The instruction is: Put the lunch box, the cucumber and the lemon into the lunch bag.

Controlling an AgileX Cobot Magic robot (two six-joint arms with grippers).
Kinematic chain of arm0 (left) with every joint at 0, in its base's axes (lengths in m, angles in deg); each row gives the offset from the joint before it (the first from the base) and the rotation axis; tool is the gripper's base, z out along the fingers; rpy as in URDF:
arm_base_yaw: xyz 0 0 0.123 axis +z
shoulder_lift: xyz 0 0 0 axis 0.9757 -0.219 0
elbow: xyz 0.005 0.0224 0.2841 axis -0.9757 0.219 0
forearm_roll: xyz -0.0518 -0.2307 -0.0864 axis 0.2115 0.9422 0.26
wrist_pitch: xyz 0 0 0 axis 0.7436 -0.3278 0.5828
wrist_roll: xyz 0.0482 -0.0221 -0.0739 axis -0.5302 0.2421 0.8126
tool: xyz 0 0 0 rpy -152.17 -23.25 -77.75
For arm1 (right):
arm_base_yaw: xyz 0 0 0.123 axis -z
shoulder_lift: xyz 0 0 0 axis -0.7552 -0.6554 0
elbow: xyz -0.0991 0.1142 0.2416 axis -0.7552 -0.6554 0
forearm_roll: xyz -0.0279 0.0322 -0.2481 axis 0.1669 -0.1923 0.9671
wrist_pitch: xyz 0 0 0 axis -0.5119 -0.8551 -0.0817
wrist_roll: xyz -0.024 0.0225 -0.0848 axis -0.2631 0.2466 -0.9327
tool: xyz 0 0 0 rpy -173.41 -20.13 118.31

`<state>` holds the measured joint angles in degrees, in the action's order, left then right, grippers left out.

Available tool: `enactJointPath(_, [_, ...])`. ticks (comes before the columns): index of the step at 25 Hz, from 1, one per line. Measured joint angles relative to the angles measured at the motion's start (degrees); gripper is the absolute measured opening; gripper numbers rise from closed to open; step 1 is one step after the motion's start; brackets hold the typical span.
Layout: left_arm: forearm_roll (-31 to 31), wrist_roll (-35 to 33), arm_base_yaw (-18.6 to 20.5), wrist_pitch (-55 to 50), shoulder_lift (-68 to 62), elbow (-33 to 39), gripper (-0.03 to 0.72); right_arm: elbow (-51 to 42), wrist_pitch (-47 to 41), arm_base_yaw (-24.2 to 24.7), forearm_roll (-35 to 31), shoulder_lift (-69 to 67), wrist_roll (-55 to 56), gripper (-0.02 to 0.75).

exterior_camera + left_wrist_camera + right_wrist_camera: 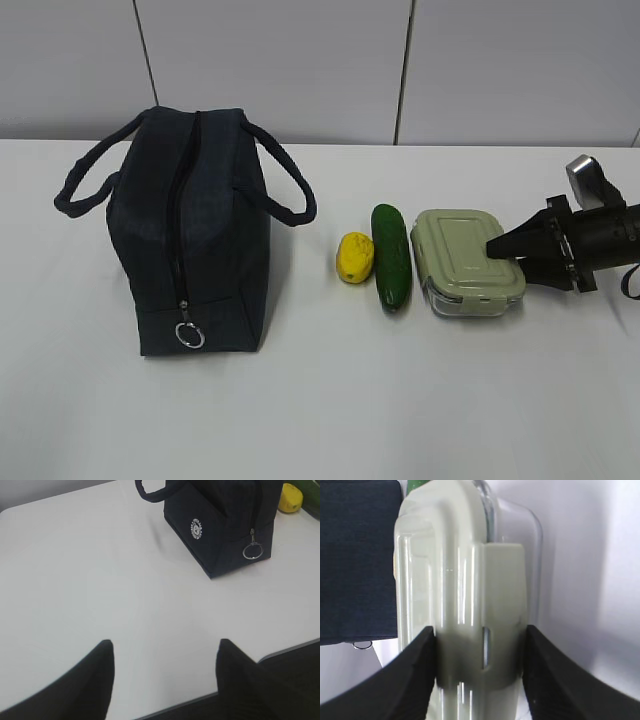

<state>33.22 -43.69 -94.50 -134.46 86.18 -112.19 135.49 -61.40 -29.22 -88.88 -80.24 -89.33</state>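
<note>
The right pincer (pixel 480 680) is closed on the near end of the lunch box (pixel 465 580), so keep that hold square and lift it level off the tabletop (pixel 330 400) toward the zipped lunch bag (pixel 195 230) lying beyond it.

On the white table (pixel 320 420) I count one navy lunch bag (pixel 205 235) with two loop handles (pixel 290 185), one lemon (pixel 354 257), one cucumber (pixel 391 256), one green-lidded lunch box (pixel 462 262), and two black grippers.
</note>
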Motion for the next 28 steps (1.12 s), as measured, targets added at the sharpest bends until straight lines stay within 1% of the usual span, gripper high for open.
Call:
enactJointPath(15, [0.0, 0.0, 0.0, 0.0, 0.0, 0.0, 0.447, 0.0, 0.0, 0.0, 0.0, 0.12, 0.43, 0.386])
enactJointPath(28, [0.0, 0.0, 0.0, 0.0, 0.0, 0.0, 0.447, 0.0, 1.71, -0.22, 2.26, 2.21, 2.41, 0.384])
